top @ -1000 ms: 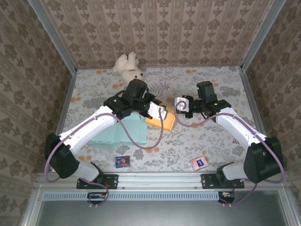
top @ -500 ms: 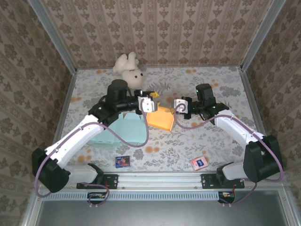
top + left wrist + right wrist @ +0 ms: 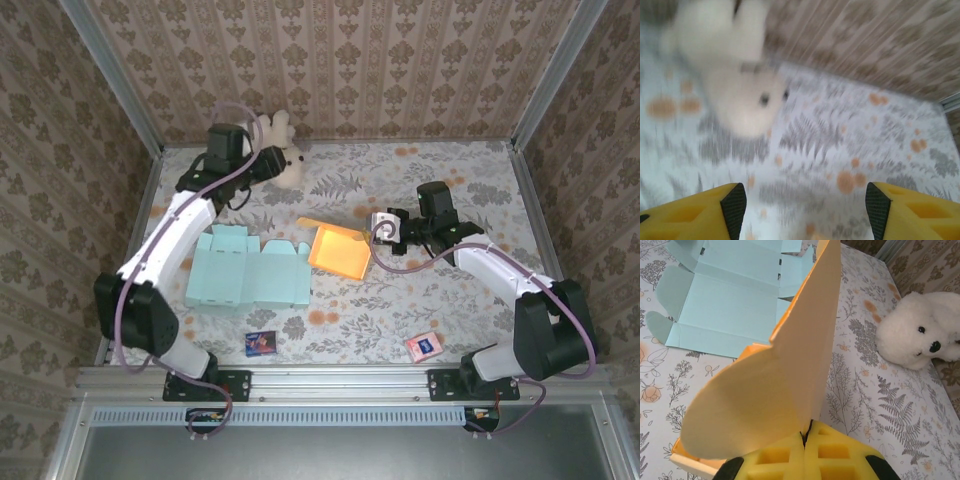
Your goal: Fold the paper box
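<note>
Top view: the left gripper (image 3: 262, 163) has released the box (image 3: 340, 250) at centre and swung to the upper left (beside the toy (image 3: 283, 150)); folding now depends on the right gripper (image 3: 378, 232). Print on the cards (image 3: 260, 343) is unreadable.

Left wrist: fingers (image 3: 734, 202) spread, empty.

Right wrist: jaws clenched on the box's flap (image 3: 790, 365).

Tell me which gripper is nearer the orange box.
Right. The right gripper is shut on the orange box; the left gripper is far off, open beside the plush toy.
</note>
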`<action>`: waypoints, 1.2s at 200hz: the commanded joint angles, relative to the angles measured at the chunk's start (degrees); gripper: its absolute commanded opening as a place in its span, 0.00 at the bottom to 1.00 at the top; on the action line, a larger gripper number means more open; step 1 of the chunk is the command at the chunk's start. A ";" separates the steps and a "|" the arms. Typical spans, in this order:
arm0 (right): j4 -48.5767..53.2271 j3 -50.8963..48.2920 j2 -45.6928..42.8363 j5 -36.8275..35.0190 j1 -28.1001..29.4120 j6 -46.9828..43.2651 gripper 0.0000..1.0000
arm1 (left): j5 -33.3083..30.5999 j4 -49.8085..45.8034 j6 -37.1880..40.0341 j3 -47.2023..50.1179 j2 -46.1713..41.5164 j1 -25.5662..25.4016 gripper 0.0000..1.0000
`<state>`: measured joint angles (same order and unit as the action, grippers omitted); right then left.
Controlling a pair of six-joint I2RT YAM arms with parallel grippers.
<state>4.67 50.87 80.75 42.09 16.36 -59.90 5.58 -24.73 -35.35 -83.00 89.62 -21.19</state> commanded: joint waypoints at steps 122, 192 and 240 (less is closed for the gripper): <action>4.93 0.80 2.56 0.54 -1.48 -3.47 0.02 | 8.74 -3.53 -26.25 3.29 11.32 -9.03 0.67; 6.36 1.05 2.92 -0.68 -1.49 -4.17 0.03 | 5.56 -4.33 -28.69 4.49 9.78 -13.20 0.66; 5.52 0.75 2.56 -2.27 -1.41 -3.82 0.03 | 4.48 -5.31 -30.32 3.70 9.06 -16.99 0.64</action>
<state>9.52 50.89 83.00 40.66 15.05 -62.87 11.11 -28.32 -63.48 -78.04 101.49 -35.83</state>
